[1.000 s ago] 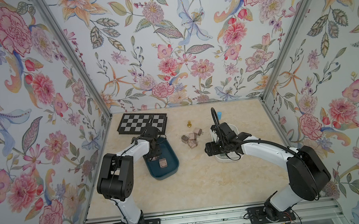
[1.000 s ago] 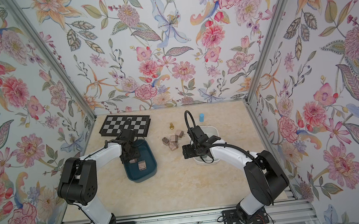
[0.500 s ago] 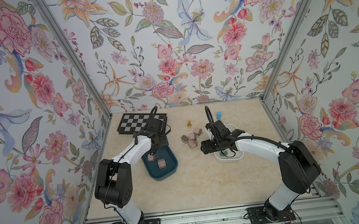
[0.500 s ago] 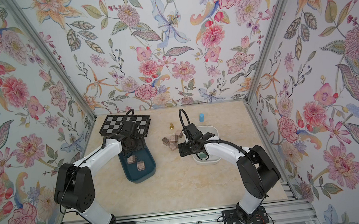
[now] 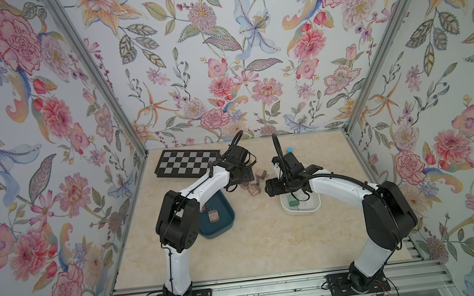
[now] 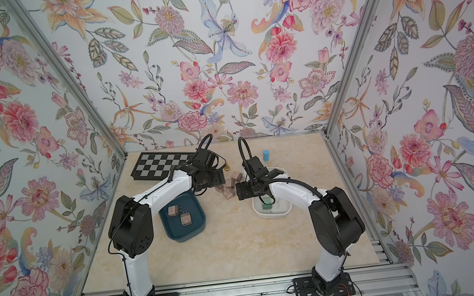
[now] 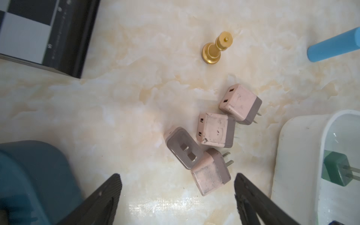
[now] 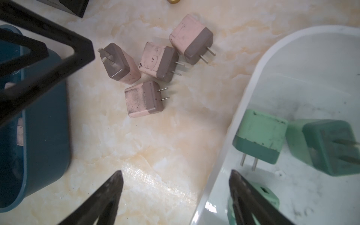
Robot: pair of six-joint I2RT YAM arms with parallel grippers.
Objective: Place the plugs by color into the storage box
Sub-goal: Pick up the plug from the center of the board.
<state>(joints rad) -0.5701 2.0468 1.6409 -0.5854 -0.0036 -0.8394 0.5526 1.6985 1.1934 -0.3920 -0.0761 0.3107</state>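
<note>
- Left gripper (image 7: pixel 176 179): jaws spread wide and empty, hovering over the table (image 7: pixel 116 107) just beside a cluster of pink plugs (image 7: pixel 214 129).
- Right gripper (image 8: pixel 175 172): jaws spread wide and empty, above the left edge of the white bin (image 8: pixel 311 78).
- The cluster is four pink plugs lying close together on the table, between the two bins.
- Two pink plugs lie in the blue bin (image 6: pixel 190 231).
- Three green plugs (image 8: pixel 261 136) lie in the white bin.
- A gold pawn (image 7: pixel 214 50) and a blue cylinder (image 7: pixel 335 45) sit beyond the cluster.
</note>
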